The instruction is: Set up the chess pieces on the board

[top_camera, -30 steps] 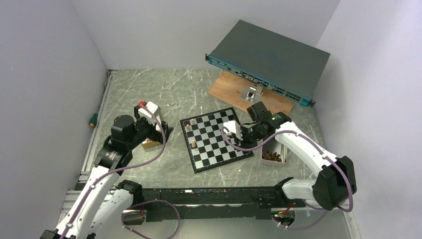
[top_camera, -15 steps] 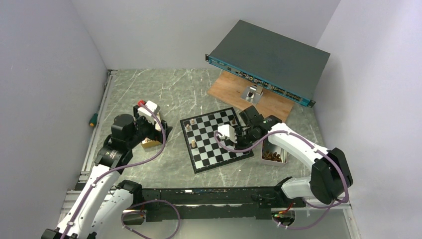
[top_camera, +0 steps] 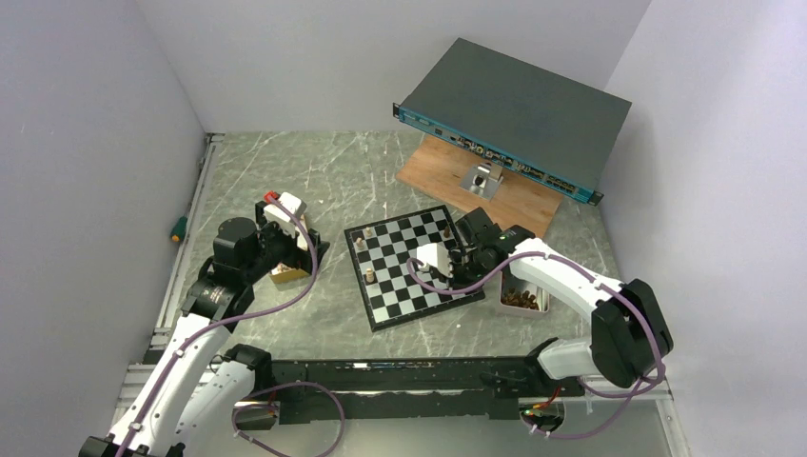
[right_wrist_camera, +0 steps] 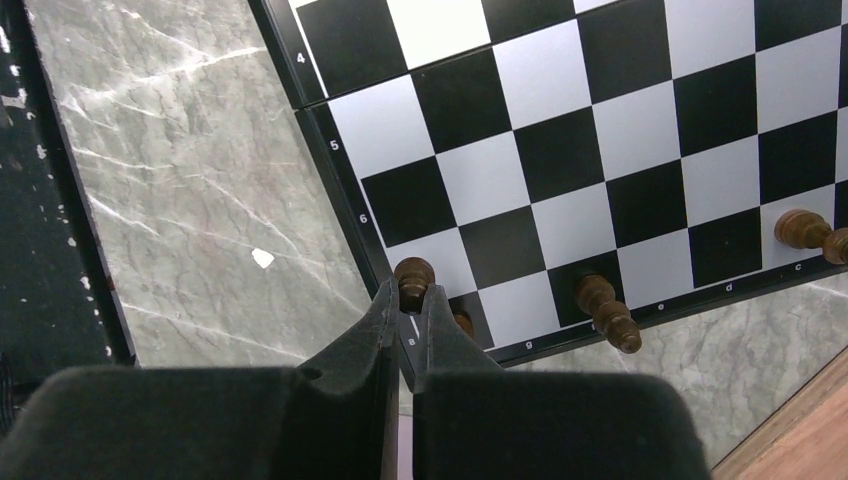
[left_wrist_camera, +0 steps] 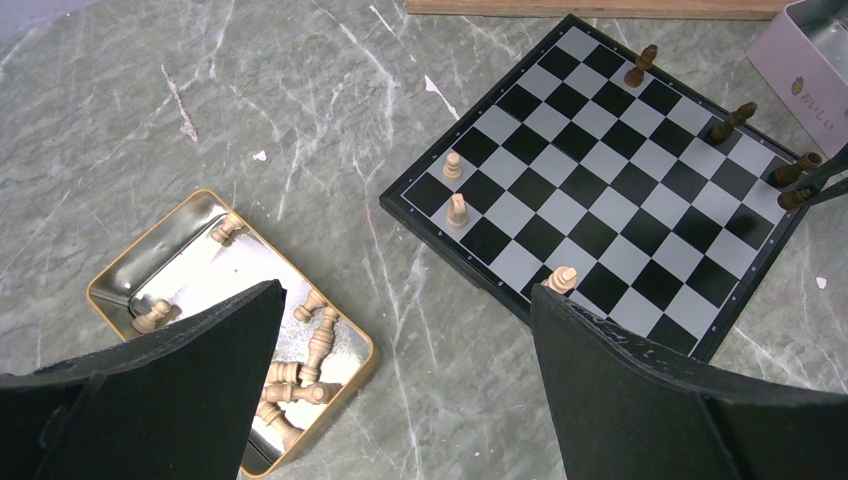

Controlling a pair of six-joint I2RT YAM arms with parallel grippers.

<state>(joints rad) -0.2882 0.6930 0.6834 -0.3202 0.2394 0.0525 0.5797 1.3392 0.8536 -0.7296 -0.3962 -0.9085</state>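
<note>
The board [top_camera: 395, 290] lies at mid table. Three light pieces [left_wrist_camera: 457, 209] stand along its left side. Dark pieces [left_wrist_camera: 732, 122] stand along its right edge, also in the right wrist view [right_wrist_camera: 607, 310]. My right gripper [right_wrist_camera: 411, 300] is shut on a dark piece [right_wrist_camera: 413, 281], held upright over the board's near right corner; in the top view it [top_camera: 464, 274] is low at that edge. My left gripper [left_wrist_camera: 405, 335] is open and empty above bare table, between the board and a gold tin [left_wrist_camera: 100, 290] holding several light pieces [left_wrist_camera: 318, 340].
A pale box [top_camera: 535, 286] with dark pieces sits right of the board. A wooden plank [top_camera: 433, 169] and a dark flat device [top_camera: 514, 109] stand at the back right. A green-handled tool [top_camera: 178, 228] lies at the table's left edge.
My right gripper has moved down at the board's right edge. The left arm has not moved.
</note>
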